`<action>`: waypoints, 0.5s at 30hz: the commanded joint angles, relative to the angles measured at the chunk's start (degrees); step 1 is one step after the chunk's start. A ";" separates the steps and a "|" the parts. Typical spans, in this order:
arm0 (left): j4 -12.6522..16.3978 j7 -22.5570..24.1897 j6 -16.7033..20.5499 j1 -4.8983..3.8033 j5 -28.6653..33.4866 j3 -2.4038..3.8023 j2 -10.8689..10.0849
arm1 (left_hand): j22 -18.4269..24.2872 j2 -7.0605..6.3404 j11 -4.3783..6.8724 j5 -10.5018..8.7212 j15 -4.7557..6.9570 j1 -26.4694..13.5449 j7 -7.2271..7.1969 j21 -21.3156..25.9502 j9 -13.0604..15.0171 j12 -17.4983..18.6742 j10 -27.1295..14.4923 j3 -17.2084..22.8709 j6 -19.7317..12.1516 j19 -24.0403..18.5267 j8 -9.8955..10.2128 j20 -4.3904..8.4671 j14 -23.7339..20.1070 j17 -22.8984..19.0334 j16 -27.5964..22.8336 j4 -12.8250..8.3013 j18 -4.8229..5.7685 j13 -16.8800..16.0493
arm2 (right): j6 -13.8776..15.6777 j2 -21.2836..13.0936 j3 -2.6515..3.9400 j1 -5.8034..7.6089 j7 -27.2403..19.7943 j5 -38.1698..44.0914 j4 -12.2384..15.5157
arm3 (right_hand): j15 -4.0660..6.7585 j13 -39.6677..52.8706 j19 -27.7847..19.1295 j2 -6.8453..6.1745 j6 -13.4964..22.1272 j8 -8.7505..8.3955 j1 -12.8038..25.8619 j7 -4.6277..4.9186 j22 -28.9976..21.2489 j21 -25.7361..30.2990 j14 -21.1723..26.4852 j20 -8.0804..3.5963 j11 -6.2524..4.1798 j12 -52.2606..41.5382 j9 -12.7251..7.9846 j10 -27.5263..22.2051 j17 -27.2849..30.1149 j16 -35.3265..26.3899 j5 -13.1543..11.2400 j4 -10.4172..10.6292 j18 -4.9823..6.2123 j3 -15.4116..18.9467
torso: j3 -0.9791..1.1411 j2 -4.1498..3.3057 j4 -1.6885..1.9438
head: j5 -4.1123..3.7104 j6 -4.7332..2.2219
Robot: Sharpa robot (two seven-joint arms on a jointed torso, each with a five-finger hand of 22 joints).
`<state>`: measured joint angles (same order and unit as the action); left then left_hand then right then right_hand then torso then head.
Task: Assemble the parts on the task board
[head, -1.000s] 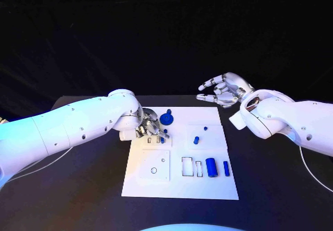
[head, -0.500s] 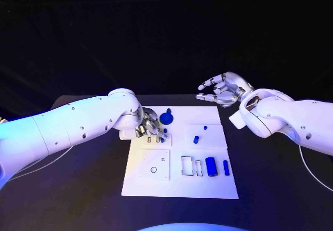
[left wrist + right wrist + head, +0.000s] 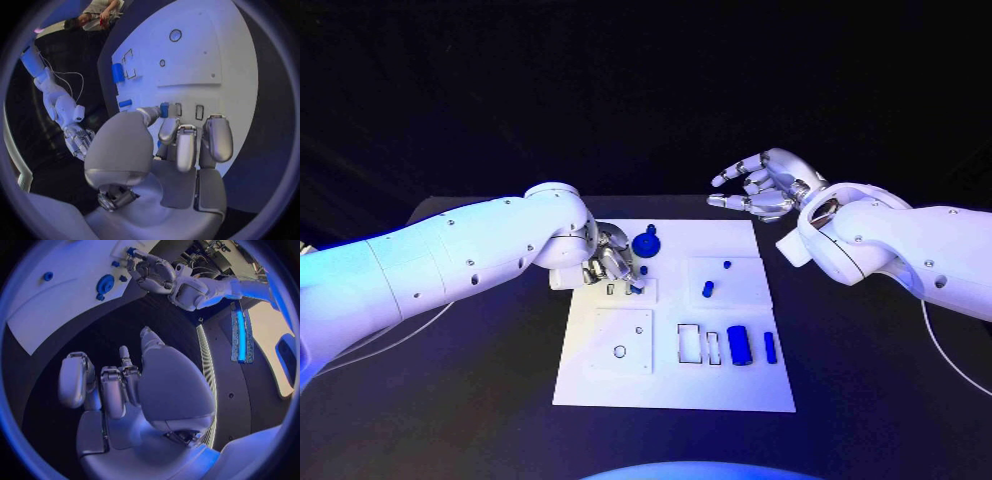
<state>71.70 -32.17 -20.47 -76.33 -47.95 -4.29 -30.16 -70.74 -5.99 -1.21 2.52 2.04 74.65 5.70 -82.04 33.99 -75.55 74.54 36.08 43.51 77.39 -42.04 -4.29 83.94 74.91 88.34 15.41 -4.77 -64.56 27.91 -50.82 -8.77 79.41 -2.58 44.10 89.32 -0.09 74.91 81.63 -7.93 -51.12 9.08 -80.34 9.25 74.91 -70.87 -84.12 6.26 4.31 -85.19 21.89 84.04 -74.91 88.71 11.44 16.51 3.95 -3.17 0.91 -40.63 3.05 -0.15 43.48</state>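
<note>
The left hand (image 3: 610,265) is seen lowered over the upper left part of the white task board (image 3: 675,385), which lies in the middle of the black table (image 3: 459,400). A small blue peg (image 3: 164,109) is pinched at its fingertips, just over the narrow slots in that corner of the board. Just beside the hand, toward the far edge of the board, a round blue knob-shaped part (image 3: 646,243) is seen. Further right, two small blue parts (image 3: 708,291) rest on a raised square panel. Toward the near edge, a square panel with small round holes (image 3: 625,342) is followed by rectangular cut-outs, then a thick blue cylinder (image 3: 738,345) and a thinner blue rod (image 3: 769,347) lying side by side. At the far right, the right hand (image 3: 762,185) is held above the table, beyond the board's far right corner, its fingers loosely curled and apart with nothing grasped.
</note>
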 commanded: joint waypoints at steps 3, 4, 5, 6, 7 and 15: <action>0.13 1.49 1.00 -0.04 2.63 0.02 -0.23 | -0.14 -1.81 0.43 0.55 0.42 -2.83 -0.56 -0.27 7.33 0.55 0.47 11.98 -0.39 -0.10 -2.72 0.48 4.70 11.52 0.24 -7.47 0.53 0.15 | -1.02 0.11 0.00 -0.06 -0.19 1.49 -0.08 | -0.24 10.06 0.01 0.12 0.37 0.36 -0.99 0.11 2.89 -0.15 -4.87 -0.05 0.28 0.14 0.09 1.07 -10.79 -0.10 0.50 -0.43 0.24 -0.34 | -0.01 0.02 -0.03 | 0.03 0.01; 0.19 1.62 1.28 -0.03 2.91 0.02 -0.38 | -0.17 -1.86 0.39 0.64 0.43 -4.11 -0.58 -0.28 8.21 0.66 0.58 13.69 -0.55 -0.09 -3.09 0.47 4.74 11.61 0.26 -8.64 0.53 0.23 | -1.05 0.12 -0.01 -0.08 -0.18 1.55 -0.11 | -0.24 10.03 0.00 0.12 0.37 0.36 -1.01 0.10 2.88 -0.13 -4.86 -0.05 0.28 0.17 0.09 1.05 -10.76 -0.12 0.51 -0.43 0.25 -0.34 | 0.00 0.01 -0.03 | 0.04 0.02; 0.24 1.68 1.46 -0.03 3.11 0.02 -0.48 | -0.18 -1.93 0.35 0.74 0.46 -4.77 -0.61 -0.29 8.64 0.68 0.65 14.46 -0.58 -0.09 -3.25 0.46 4.76 11.65 0.27 -9.25 0.54 0.23 | -1.05 0.12 -0.01 -0.08 -0.20 1.58 -0.13 | -0.24 10.03 0.00 0.12 0.37 0.36 -1.01 0.10 2.88 -0.13 -4.86 -0.05 0.28 0.17 0.09 1.05 -10.76 -0.12 0.51 -0.43 0.25 -0.34 | 0.00 0.02 -0.03 | 0.05 0.03; 0.32 1.73 1.70 -0.03 3.41 0.02 -0.61 | -0.13 -1.90 0.39 0.86 0.46 -5.11 -0.62 -0.27 8.88 0.68 0.70 14.93 -0.54 -0.12 -3.34 0.46 4.79 11.73 0.30 -9.62 0.52 0.21 | -0.98 0.09 -0.01 -0.09 -0.26 1.61 -0.12 | -0.24 10.03 0.00 0.12 0.37 0.36 -1.01 0.10 2.88 -0.13 -4.86 -0.05 0.28 0.17 0.09 1.05 -10.76 -0.12 0.51 -0.43 0.25 -0.34 | 0.01 0.01 -0.02 | 0.05 0.02; 0.40 1.77 1.90 -0.03 3.69 0.02 -0.72 | -0.13 -1.92 0.41 0.87 0.46 -5.21 -0.61 -0.27 8.94 0.68 0.71 15.04 -0.54 -0.12 -3.36 0.46 4.80 11.74 0.30 -9.72 0.52 0.21 | -0.89 0.04 -0.02 -0.09 -0.32 1.63 -0.10 | -0.24 10.03 0.00 0.12 0.37 0.36 -1.01 0.10 2.88 -0.13 -4.86 -0.05 0.28 0.17 0.09 1.05 -10.76 -0.12 0.51 -0.43 0.25 -0.34 | 0.01 0.00 0.02 | 0.04 0.02; 2.32 2.03 4.22 -0.04 6.21 0.13 -2.55 | -0.96 -2.99 0.82 7.62 0.85 -9.04 -0.95 -0.68 11.13 0.67 1.63 17.89 0.52 0.55 -4.07 0.75 5.39 13.22 0.87 -13.11 0.68 0.01 | -0.63 -0.36 -0.06 -0.12 -0.49 1.72 -0.11 | -0.21 10.09 0.10 0.00 0.34 0.49 -1.51 0.08 2.99 -0.27 -4.88 -0.07 0.25 0.10 0.12 1.12 -10.83 -0.10 0.56 -0.66 0.21 -0.47 | 0.03 0.04 0.00 | 0.10 0.20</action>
<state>73.53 -31.19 -18.25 -76.32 -44.27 -4.22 -32.59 -71.64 -8.87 -0.31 9.61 2.46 65.85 5.22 -82.54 41.21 -75.04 75.90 43.82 43.03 77.81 -45.88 -3.65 83.95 74.90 89.06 12.70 -4.77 -64.63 27.79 -51.13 -8.82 79.34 -2.58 44.98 89.20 -0.09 74.90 81.64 -7.93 -51.12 9.43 -81.52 9.25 74.95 -70.87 -84.12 6.27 4.31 -85.19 21.94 84.04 -74.90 88.71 11.77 16.03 3.95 -3.65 0.90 -40.61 3.08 -0.13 43.53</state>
